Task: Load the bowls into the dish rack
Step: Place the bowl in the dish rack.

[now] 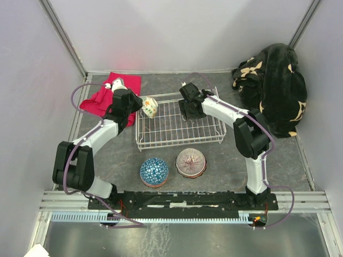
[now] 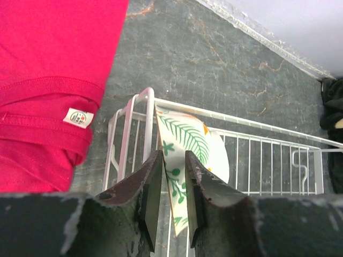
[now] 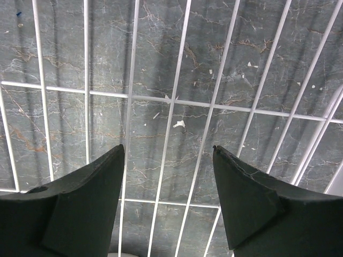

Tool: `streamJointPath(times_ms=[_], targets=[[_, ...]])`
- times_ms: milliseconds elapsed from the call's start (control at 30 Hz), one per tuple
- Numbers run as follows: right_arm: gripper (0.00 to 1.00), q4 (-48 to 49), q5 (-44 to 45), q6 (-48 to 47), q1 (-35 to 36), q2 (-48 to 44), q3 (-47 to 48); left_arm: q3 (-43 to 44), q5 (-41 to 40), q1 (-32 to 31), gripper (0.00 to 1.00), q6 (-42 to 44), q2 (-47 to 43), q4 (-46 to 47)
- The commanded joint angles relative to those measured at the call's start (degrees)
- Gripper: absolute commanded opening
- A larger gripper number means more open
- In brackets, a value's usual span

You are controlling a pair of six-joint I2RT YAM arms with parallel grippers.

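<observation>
A white bowl with green leaf print (image 1: 149,107) stands on edge at the far left corner of the white wire dish rack (image 1: 177,140). My left gripper (image 1: 138,105) is at that corner. In the left wrist view the leaf bowl (image 2: 187,139) has its thin rim between the fingers of my left gripper (image 2: 172,154), which stands open with a gap beside the rim. My right gripper (image 1: 190,113) hovers over the far middle of the rack, open and empty (image 3: 169,150), with only rack wires (image 3: 177,101) below. A blue patterned bowl (image 1: 154,171) and a pink ribbed bowl (image 1: 191,162) sit on the table in front of the rack.
A red cloth (image 1: 102,96) lies left of the rack, under the left arm, and fills the left of the left wrist view (image 2: 48,80). A black blanket with tan patches (image 1: 273,88) is heaped at the far right. White walls close in the back and sides.
</observation>
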Motion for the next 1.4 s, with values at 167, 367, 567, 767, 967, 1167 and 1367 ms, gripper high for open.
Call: streamJointPath(times_ms=[167, 367, 567, 767, 967, 1167, 1367], targets=[[0.74, -1.0, 2.0, -0.6, -1.4, -1.9, 0.1, -2.0, -7.6, 1.8, 0.42, 5.1, -1.8, -20.7], [0.74, -0.8, 1.7, -0.6, -1.5, -1.6, 0.2, -1.4, -7.5, 1.8, 0.47, 4.3, -4.1, -22.2], [0.74, -0.8, 1.4, -0.6, -1.7, -1.3, 0.2, -1.9, -9.2, 1.9, 0.48, 3.8, -7.8, -23.3], [0.73, -0.8, 1.2, -0.5, -2.0, -0.8, 0.2, -2.2, -9.0, 1.9, 0.48, 3.1, -10.0, -24.9], [0.73, -0.7, 1.1, -0.3, -2.0, -1.4, 0.0, -3.3, -9.1, 1.9, 0.48, 2.7, -13.0, -25.1], [0.74, 0.6, -0.1, -0.3, -2.0, -3.4, -1.3, -3.6, -8.5, 1.8, 0.48, 2.5, -15.2, -25.3], [0.79, 1.4, 0.4, -0.2, -2.1, -5.4, -2.6, -4.5, -7.3, 1.9, 0.49, 2.6, -15.9, -23.8]])
